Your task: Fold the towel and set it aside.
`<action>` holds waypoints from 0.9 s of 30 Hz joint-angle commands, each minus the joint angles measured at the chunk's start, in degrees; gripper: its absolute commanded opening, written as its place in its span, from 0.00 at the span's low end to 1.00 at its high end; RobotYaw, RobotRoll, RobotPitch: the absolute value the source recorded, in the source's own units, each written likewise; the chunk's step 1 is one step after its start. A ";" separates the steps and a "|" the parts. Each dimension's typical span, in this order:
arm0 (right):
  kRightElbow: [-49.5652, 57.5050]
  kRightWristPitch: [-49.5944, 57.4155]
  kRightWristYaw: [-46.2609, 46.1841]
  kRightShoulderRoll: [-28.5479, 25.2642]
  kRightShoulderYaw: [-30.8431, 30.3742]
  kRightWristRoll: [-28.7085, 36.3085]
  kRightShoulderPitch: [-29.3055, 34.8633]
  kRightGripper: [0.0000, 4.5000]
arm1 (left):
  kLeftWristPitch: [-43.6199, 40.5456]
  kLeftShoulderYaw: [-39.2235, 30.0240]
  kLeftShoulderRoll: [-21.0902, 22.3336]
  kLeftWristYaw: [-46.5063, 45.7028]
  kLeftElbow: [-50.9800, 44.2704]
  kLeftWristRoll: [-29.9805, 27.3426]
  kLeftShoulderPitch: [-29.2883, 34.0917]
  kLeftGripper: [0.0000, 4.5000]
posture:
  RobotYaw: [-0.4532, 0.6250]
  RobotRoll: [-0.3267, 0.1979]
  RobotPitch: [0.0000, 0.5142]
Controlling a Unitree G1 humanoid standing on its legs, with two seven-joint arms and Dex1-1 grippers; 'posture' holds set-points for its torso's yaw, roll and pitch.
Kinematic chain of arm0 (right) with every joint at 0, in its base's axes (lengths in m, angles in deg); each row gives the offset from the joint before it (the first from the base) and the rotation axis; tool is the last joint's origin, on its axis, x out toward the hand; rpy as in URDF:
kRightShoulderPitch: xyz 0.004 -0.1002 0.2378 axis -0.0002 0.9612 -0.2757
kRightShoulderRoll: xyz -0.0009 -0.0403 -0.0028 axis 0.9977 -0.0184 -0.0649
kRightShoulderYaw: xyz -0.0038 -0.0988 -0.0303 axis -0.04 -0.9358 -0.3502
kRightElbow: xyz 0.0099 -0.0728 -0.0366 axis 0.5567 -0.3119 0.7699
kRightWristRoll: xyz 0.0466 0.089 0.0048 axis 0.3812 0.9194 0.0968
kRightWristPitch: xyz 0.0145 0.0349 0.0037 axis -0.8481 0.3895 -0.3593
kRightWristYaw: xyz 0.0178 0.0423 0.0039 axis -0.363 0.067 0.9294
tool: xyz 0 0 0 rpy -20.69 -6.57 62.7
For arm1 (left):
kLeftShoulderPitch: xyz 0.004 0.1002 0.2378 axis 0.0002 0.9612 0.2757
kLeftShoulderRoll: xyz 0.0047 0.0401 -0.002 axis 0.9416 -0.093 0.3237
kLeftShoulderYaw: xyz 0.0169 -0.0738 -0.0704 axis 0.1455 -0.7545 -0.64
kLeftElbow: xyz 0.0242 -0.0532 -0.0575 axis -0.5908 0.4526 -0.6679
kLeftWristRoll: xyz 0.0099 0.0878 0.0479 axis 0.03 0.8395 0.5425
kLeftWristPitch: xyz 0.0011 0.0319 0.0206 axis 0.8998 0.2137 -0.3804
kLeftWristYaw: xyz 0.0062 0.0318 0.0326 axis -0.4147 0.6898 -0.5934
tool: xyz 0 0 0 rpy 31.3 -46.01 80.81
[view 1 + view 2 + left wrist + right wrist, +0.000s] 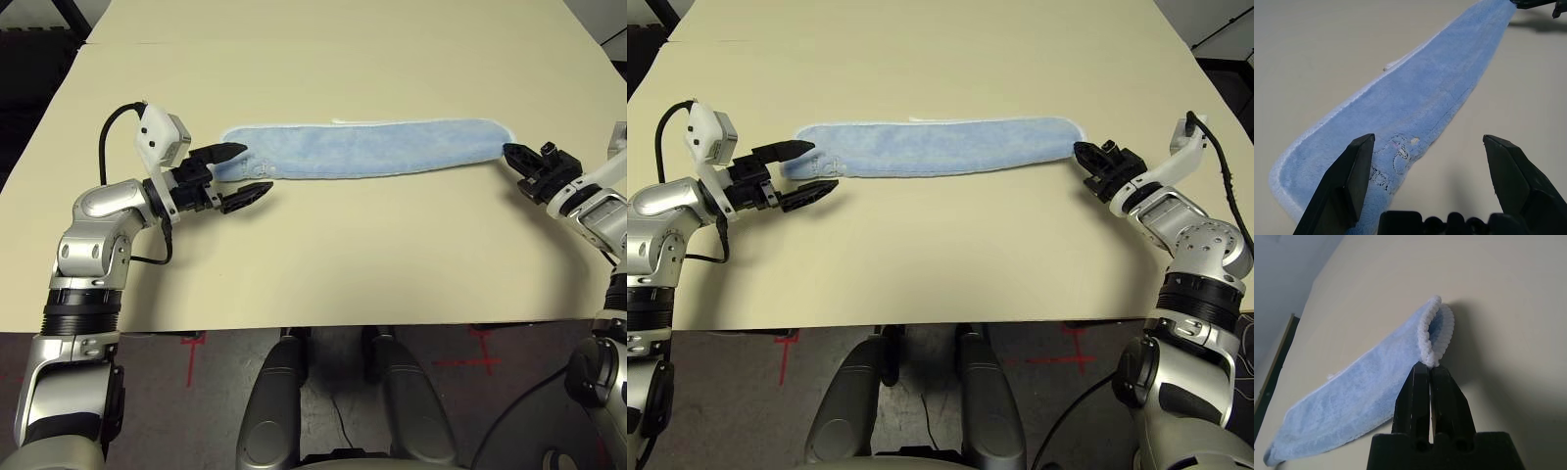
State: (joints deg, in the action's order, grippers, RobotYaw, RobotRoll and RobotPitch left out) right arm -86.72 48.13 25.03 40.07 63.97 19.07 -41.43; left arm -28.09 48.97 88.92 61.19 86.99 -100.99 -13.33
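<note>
The light blue towel (362, 149) lies as a long, narrow folded strip across the middle of the tan table (323, 264). At the strip's left end my left gripper (253, 168) stands open. One finger (1347, 181) is over the cloth, the other on the bare table beside the near edge. In the left wrist view the towel (1415, 98) runs away from the left gripper (1428, 142). My right gripper (509, 152) is shut on the strip's right end. The right wrist view has the hem (1432, 333) doubled over, pinched at the fingertips of the right gripper (1429, 368).
The table's front edge (323, 325) runs just ahead of my body, with dark floor and red tape marks (191, 343) below. A black cable (113, 127) loops off the left wrist. Bare tabletop stretches behind and in front of the towel.
</note>
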 commanded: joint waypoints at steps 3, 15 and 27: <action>0.72 -3.49 6.38 -2.67 -4.41 -3.81 0.72 0.01 | 0.66 0.78 0.29 0.91 0.14 0.96 0.97 1.00 | 0.42 0.62 0.53; 5.37 -6.90 14.11 -2.24 -11.75 -7.03 -0.81 0.01 | 0.32 1.02 0.34 1.31 -0.58 1.14 1.63 1.00 | 0.43 0.62 0.52; 10.27 -6.25 16.33 0.73 -20.14 -9.20 -3.60 0.01 | 0.45 1.35 0.07 1.28 -0.15 1.51 1.09 1.00 | 0.44 0.62 0.51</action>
State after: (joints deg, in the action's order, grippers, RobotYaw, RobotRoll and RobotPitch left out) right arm -77.89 41.41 40.76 40.70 45.07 10.80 -45.20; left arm -27.99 49.46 88.93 61.84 87.21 -99.97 -12.64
